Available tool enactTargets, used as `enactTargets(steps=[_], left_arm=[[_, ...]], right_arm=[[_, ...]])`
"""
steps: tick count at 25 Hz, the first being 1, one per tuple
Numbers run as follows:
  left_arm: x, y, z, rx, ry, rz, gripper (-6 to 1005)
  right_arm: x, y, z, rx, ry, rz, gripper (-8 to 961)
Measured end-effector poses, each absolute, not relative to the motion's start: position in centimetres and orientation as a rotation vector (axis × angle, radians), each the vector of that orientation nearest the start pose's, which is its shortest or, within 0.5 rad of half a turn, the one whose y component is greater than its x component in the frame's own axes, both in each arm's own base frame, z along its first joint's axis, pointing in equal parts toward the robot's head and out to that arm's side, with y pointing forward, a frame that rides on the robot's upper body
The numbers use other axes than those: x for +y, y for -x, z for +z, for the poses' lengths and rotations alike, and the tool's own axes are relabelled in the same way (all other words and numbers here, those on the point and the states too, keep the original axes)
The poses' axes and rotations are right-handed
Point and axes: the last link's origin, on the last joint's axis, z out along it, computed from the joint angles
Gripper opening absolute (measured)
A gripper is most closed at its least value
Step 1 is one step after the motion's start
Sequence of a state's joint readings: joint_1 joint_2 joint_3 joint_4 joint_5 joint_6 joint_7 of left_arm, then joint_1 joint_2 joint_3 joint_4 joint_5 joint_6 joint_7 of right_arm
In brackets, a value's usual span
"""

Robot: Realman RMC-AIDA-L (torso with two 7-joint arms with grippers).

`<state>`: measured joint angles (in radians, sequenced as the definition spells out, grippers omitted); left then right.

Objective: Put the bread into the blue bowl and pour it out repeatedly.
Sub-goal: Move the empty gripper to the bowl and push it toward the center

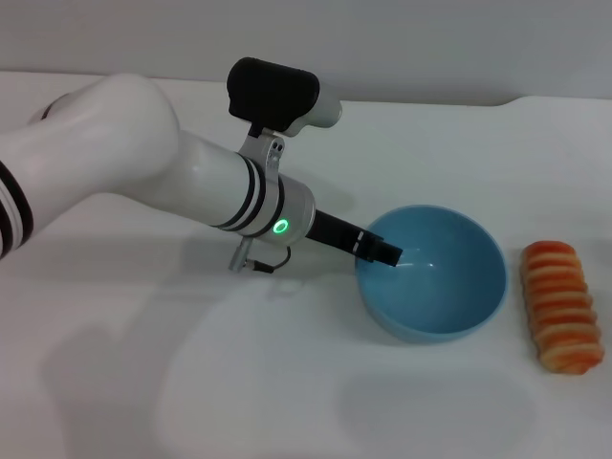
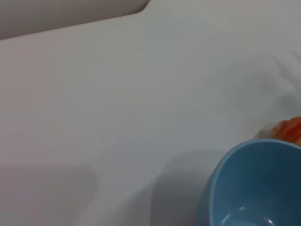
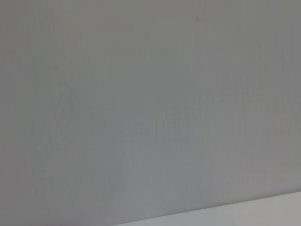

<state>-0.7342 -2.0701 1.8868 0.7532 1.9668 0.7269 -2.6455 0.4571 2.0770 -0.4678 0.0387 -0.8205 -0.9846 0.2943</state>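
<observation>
- Left end effector (image 1: 390, 256) reaches in from the left, black tip at the near-left rim of the blue bowl (image 1: 435, 277), just over the rim and into the opening.
- Can't tell whether it's spread or pinching the rim.
- Bowl sits upright on the white counter (image 1: 287, 382), nothing inside.
- Bread (image 1: 561, 306) lies flat on the counter just right of the bowl, apart from it, on the far side from the left end effector.
- Right arm not seen; its wrist view shows only plain grey surface.
</observation>
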Motion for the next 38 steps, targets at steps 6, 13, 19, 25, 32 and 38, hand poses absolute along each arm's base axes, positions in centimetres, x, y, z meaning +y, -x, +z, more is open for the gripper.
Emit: enactTargets(steps=[6,13,19,25,32,38], left_arm=[[36.9,18.3,-13.1,-1.189,2.542,0.025,614],[36.8,18.4,-13.3,-1.182,2.542,0.029,270],[37.0,18.5,-13.1,-1.184,2.534,0.030,90],[37.5,17.5,-12.7,-1.124,2.570,0.040,25],[41.2,15.5,-10.3,-0.884,2.515,0.101,-2],[43.6,15.3,-9.0,-0.807,2.392,0.131,-1]], right_arm=[[31.5,-39.2,-0.6,0.877,1.449,0.521,706],[31.4,-39.2,-0.8,0.888,1.448,0.524,706],[31.4,-39.4,-1.0,0.908,1.451,0.510,705],[31.1,-38.9,-1.8,0.909,1.481,0.527,705],[31.9,-37.4,-2.6,0.997,1.573,0.669,705],[34.1,-36.3,0.0,1.123,1.747,0.795,705]])
